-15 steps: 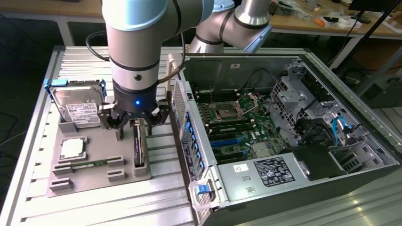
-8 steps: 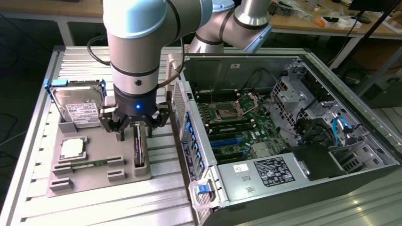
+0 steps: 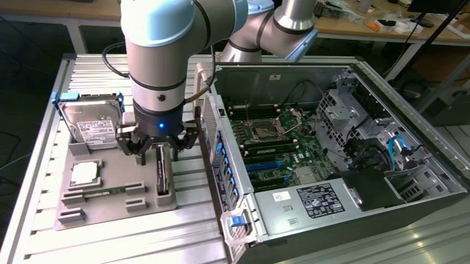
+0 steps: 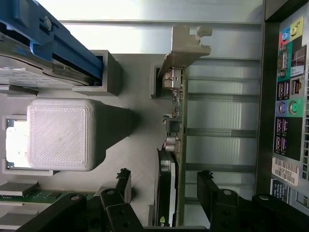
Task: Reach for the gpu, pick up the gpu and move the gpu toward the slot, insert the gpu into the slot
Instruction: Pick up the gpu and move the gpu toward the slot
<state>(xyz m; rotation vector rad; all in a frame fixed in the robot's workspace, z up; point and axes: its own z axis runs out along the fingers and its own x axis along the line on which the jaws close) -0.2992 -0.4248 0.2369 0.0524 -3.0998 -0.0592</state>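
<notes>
both fingers (image 4: 208, 186) of the gripper (image 3: 157, 154) stand wide apart, holding nothing, either side of the gpu (image 4: 177, 145) upright in its grey holder (image 3: 110, 215). it looks roughly centred between them, so closing should grip it.

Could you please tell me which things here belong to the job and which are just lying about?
Job: graphics card, open tool straddling it, computer case.
Lying about: hard drive, processor chip, memory stick.
</notes>
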